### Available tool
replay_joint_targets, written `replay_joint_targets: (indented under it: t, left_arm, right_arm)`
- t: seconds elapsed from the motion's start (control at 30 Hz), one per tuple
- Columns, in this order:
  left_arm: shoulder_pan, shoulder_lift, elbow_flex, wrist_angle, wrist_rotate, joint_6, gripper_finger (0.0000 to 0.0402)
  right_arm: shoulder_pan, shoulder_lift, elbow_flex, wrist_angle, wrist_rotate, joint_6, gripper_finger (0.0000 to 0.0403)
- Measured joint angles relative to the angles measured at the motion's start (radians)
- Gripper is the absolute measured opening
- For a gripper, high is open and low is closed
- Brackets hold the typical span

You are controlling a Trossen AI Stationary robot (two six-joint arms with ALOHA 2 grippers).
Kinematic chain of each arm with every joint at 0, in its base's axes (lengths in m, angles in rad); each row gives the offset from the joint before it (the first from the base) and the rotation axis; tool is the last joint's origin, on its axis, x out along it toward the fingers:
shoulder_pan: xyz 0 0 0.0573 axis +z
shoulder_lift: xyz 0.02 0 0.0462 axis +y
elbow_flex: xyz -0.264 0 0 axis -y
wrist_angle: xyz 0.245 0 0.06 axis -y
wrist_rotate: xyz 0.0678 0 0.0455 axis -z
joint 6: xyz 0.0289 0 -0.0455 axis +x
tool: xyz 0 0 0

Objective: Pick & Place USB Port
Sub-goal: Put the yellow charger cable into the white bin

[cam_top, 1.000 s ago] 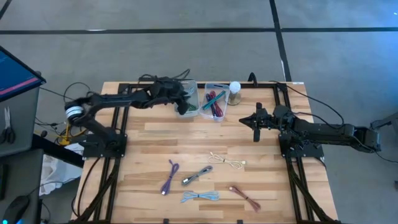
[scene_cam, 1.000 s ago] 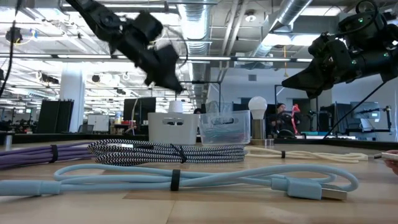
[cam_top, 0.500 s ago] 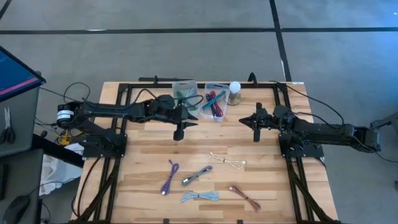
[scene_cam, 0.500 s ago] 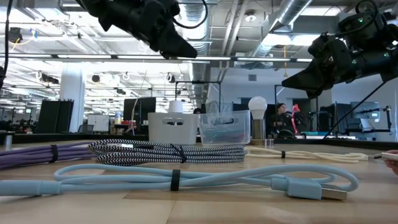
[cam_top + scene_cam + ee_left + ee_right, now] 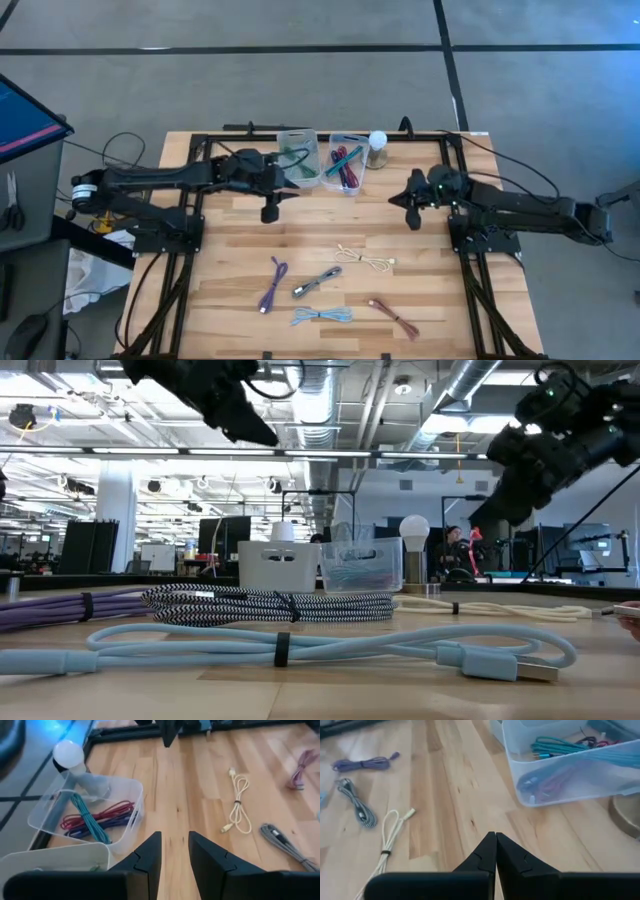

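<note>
Several bundled USB cables lie on the wooden table: cream (image 5: 365, 258), purple (image 5: 272, 283), grey striped (image 5: 317, 283), light blue (image 5: 320, 316) and maroon (image 5: 393, 313). My left gripper (image 5: 268, 212) hangs open above the table, nearer than the two clear bins, with nothing between its fingers (image 5: 175, 842). My right gripper (image 5: 413, 220) is shut and empty (image 5: 495, 840). It slants down, clear of the table, right of the bins. In the low view both grippers, left (image 5: 268, 438) and right (image 5: 478, 520), are well above the cables.
At the far edge stand a clear bin (image 5: 298, 155) holding a dark-green cable and a second bin (image 5: 345, 162) holding red, teal and purple cables (image 5: 95, 815). A white bulb on a base (image 5: 377, 148) stands beside them. Bare wood lies between the grippers.
My left gripper has drawn back from over the left bin toward the table's near edge, then toward the left, rising and rolling as it went. It is empty. My right gripper has tipped its fingers further down without shifting place.
</note>
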Motion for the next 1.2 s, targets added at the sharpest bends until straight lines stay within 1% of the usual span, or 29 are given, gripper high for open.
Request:
replay_joint_targets:
  t: [0.1,0.2,0.3,0.37,0.53,0.63,0.67,0.8,0.87,0.93,1.0,1.2]
  left_arm:
    - [0.001,-0.063,-0.036,0.0,-0.008,-0.002,0.0097]
    - [0.0,-0.121,-0.078,0.001,-0.053,-0.024,0.0097]
    - [0.0,-0.175,-0.126,0.001,-0.088,-0.059,0.0097]
    - [0.0,-0.205,-0.156,0.001,-0.103,-0.078,0.0097]
    - [0.0,-0.261,-0.2,0.007,-0.105,-0.11,0.0097]
    - [0.0,-0.279,-0.208,0.011,-0.105,-0.115,0.0097]
    - [0.0,-0.28,-0.209,0.01,-0.105,-0.115,0.0097]
    - [0.0,-0.279,-0.209,0.012,-0.105,-0.115,0.0097]
    - [0.0,-0.276,-0.209,0.012,-0.105,-0.115,0.0097]
    - [0.0,-0.277,-0.209,0.014,-0.105,-0.115,0.0097]
    - [0.0,-0.277,-0.209,0.015,-0.105,-0.115,0.0097]
    - [0.0,-0.277,-0.209,0.015,-0.105,-0.115,0.0097]
  right_arm:
    - [0.021,0.001,0.055,-0.089,0.049,-0.033,0.0001]
    - [0.05,0.017,0.1,-0.156,0.17,-0.051,0.0001]
    - [0.069,0.045,0.134,-0.163,0.286,-0.058,0.0001]
    - [0.073,0.069,0.153,-0.142,0.299,-0.059,0.0001]
    - [0.072,0.115,0.189,-0.038,0.279,-0.058,0.0001]
    - [0.072,0.134,0.197,0.032,0.237,-0.047,0.0001]
    - [0.072,0.138,0.197,0.045,0.195,-0.036,0.0001]
    - [0.076,0.151,0.197,0.031,-0.078,0.047,0.0001]
    - [0.102,0.167,0.197,0.024,-0.151,0.112,0.0002]
    - [0.148,0.187,0.197,0.006,-0.158,0.163,0.0007]
    - [0.203,0.212,0.197,-0.011,-0.156,0.181,0.0018]
    - [0.338,0.319,0.197,-0.024,-0.151,0.284,0.0076]
